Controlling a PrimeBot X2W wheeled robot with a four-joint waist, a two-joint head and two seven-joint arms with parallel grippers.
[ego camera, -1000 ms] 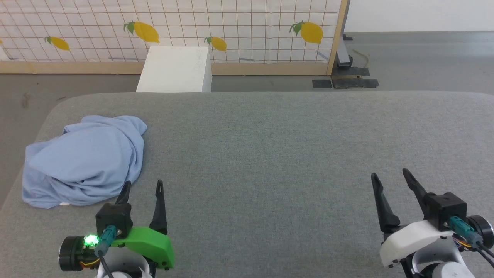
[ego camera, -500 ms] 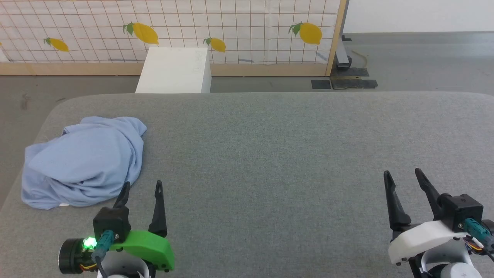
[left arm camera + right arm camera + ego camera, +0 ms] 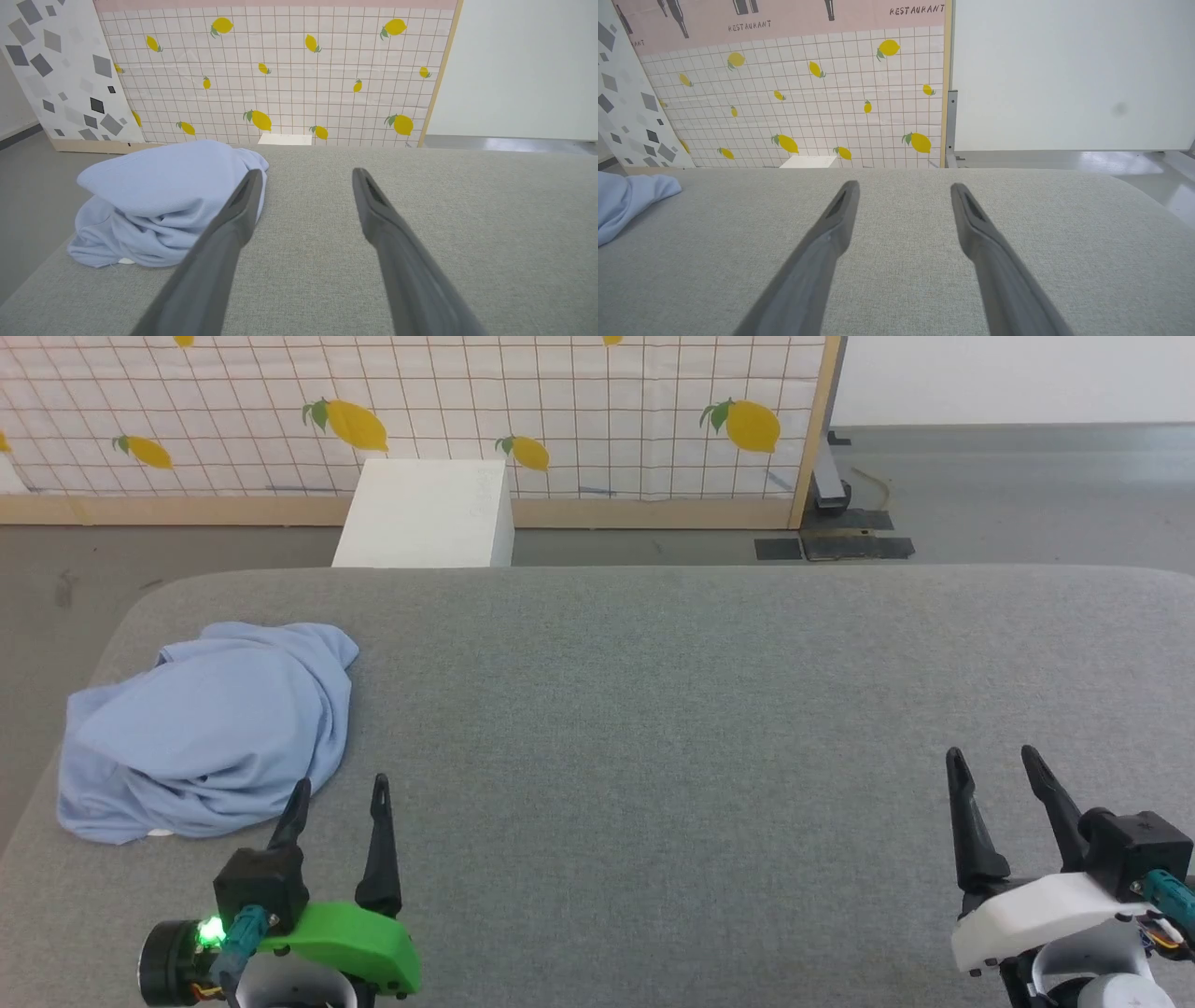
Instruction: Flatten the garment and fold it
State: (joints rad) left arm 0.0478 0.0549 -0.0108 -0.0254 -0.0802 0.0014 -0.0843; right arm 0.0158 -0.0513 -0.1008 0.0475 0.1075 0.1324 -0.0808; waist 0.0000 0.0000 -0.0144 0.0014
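Head view: garment [image 3: 205, 728] lies bunched in a heap on the left side of the grey padded table [image 3: 653, 709], close to its left edge, nothing flattened yet. Left gripper [image 3: 341, 782] sits just beside the heap's near edge, jaws spread and empty, probably staged for a first pinch. Right gripper [image 3: 990, 752] is well apart at right, also spread and empty. Wide bare surface between them leaves room to spread the shirt.

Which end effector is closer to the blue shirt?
The left end effector, green-cased, just beside the garment; the white-cased right end effector sits far across the grey surface.
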